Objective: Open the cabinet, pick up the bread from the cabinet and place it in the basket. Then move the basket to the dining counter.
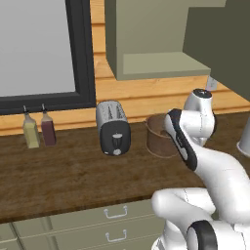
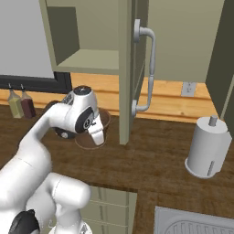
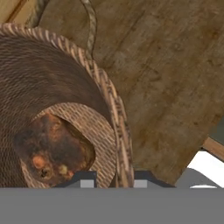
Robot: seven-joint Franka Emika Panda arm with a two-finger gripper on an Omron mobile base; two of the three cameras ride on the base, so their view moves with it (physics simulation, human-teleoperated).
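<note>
The round woven basket stands on the wooden counter, and the brown bread lies on its bottom. My gripper comes down over the near side of the basket, one fingertip inside and one outside, still open astride its rim. In the right base view the gripper hangs at the basket. In the left base view my arm covers part of the basket. The olive-green cabinet above has its door swung open and its shelf bare. The dining counter is out of view.
A silver toaster stands just left of the basket, and two bottles are further left under the window. A paper towel roll and a sink lie to the right. The open door's bar handle juts out over the counter.
</note>
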